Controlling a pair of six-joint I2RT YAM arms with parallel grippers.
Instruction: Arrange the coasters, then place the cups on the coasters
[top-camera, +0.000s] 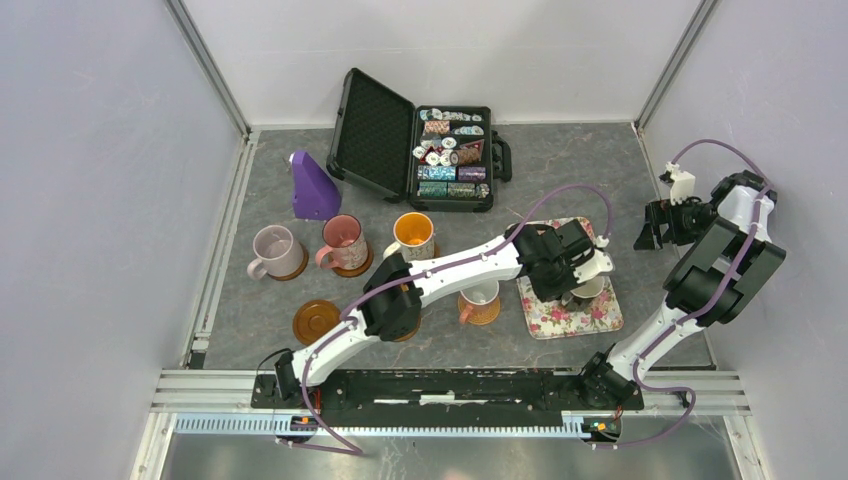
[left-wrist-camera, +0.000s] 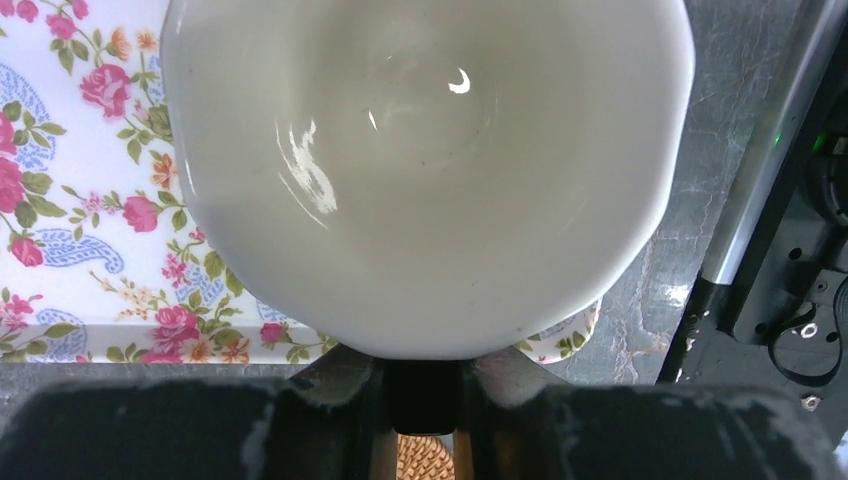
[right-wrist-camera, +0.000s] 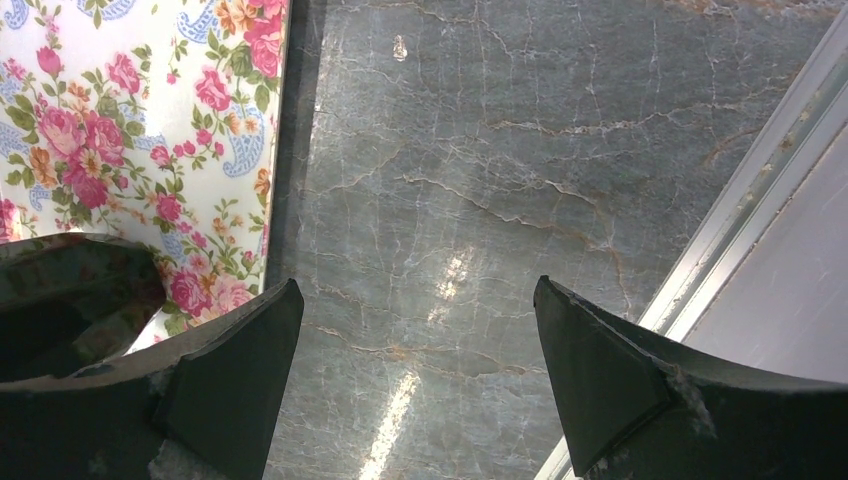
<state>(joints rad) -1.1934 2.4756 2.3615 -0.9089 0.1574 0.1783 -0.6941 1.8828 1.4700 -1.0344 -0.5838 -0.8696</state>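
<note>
Slippage is risked on lifting: the cream-lined cup (left-wrist-camera: 420, 170), standing on the floral tray (left-wrist-camera: 70, 200), is pinched only at its near side by the closed left jaws. The right jaws are held wide open, empty, above the counter (right-wrist-camera: 500, 150).

Robot lab, no question: a test cell, not a home. Plain grey panels (top-camera: 100, 150) box in the worktop (top-camera: 560, 170), framed by aluminium rails (top-camera: 215, 70). The left arm (top-camera: 450, 270) and right arm (top-camera: 720, 260) are bolted to a metal bar (top-camera: 450, 385) at the near edge, purple cables (top-camera: 560, 190) looping off them. Household bits are laid out: a mug (left-wrist-camera: 420, 170) on a floral tray (left-wrist-camera: 60, 200), and a chip case (top-camera: 420, 140).
</note>
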